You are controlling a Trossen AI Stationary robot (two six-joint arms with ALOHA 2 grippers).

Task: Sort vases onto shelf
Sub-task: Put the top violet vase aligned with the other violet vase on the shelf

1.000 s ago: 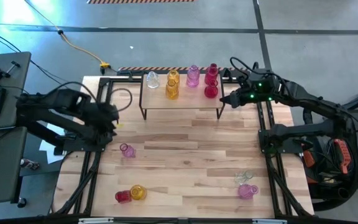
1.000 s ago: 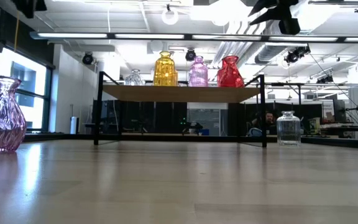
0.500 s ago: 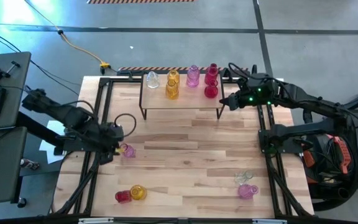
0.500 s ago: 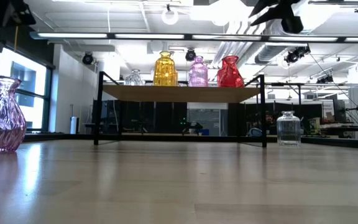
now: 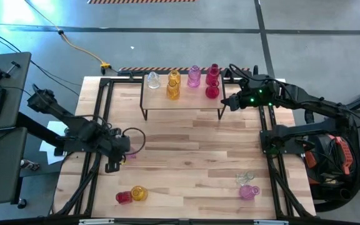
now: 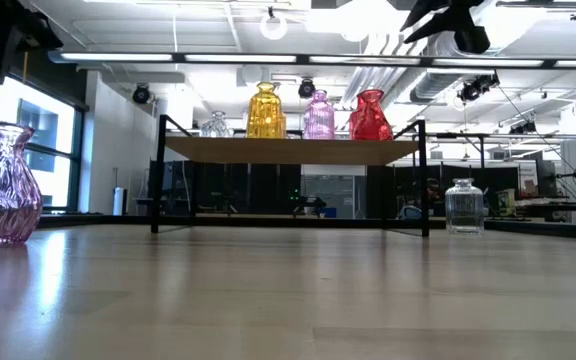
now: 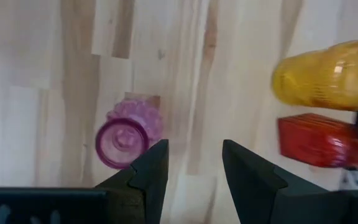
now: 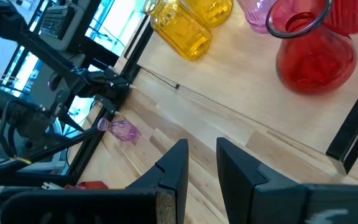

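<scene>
**Left gripper poised above a pink vase, shelf well stocked**

The left gripper is held over the left side of the table, directly above a small pink vase that stands upright on the boards. Seen from the left wrist, the two fingers are parted with a clear gap between them, and nothing is gripped; the vase mouth is seen just off to one side of that gap, not between the fingers.

Further along the boards, near the front left corner, a yellow vase and a red vase are standing upright, touching each other. Both are also caught by the left wrist camera beyond the fingers.

The right gripper is held beside the right end of the shelf, close to its corner. Its fingers are set narrowly apart, and nothing is held between them.

On the shelf, a row is kept: a clear vase, yellow ones, a pale pink one and red ones at the right end. From the low camera, yellow, pink and red bodies are seen standing upright on the wooden top.

Near the front right corner, a clear vase and a pink vase are left on the table, close together.
</scene>
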